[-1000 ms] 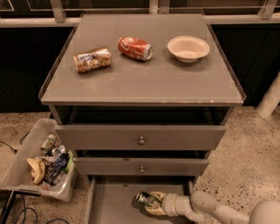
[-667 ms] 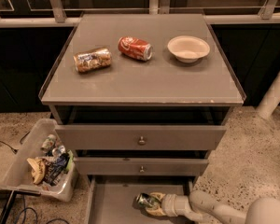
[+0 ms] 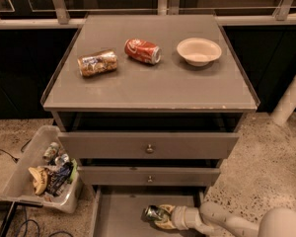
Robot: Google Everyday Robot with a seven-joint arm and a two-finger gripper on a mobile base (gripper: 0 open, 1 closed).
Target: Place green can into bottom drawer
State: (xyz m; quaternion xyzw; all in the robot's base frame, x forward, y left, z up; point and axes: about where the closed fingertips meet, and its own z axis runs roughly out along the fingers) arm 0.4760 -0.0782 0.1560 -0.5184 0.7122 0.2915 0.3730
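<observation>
The green can [image 3: 154,214] lies on its side inside the pulled-out bottom drawer [image 3: 119,216], its silver end pointing left. My gripper [image 3: 160,216] reaches in from the lower right, low over the drawer floor, with its fingers around the can. The white arm runs off to the bottom right corner. Whether the can rests on the drawer floor cannot be told.
On the cabinet top [image 3: 153,83] lie a gold-brown can [image 3: 97,63], a red cola can [image 3: 142,51] and a white bowl [image 3: 199,51]. Two upper drawers with round knobs [image 3: 149,148] stand slightly open. A clear bin [image 3: 44,172] of trash sits on the floor at left.
</observation>
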